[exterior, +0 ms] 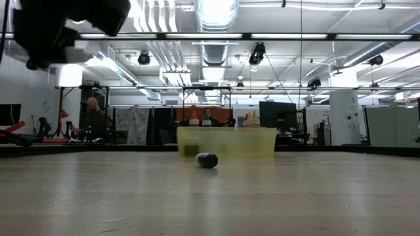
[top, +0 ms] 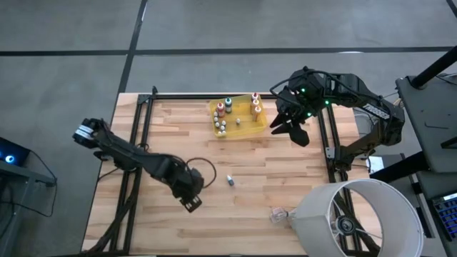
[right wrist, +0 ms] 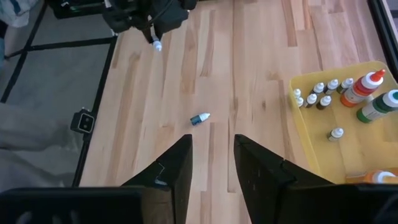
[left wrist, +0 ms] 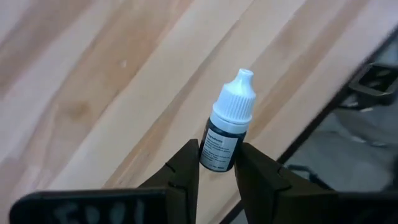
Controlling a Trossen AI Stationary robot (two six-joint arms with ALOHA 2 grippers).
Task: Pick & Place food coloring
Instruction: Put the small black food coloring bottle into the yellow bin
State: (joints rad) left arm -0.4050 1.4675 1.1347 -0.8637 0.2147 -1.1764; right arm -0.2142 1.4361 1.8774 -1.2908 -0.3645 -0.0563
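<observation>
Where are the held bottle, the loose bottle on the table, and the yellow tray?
Held bottle [left wrist: 227, 127]: left wrist view, on its white cap, body between the left pincer's fingers.
Loose bottle [top: 230, 180]: high view, on its body, lying on the table.
Yellow tray [top: 253, 131]: high view, on its near rim.

Pale wooden plank table [top: 235, 207] framed by dark rails. Near the far edge, resting on it, a translucent yellow tray [top: 248, 130] filled with small bottles. Near the middle, well apart from the tray, one tiny bottle [top: 230, 180] lying on its side. Near the front edge, a clear crumpled plastic scrap [top: 277, 215] beside a white drum [top: 355, 218].
</observation>
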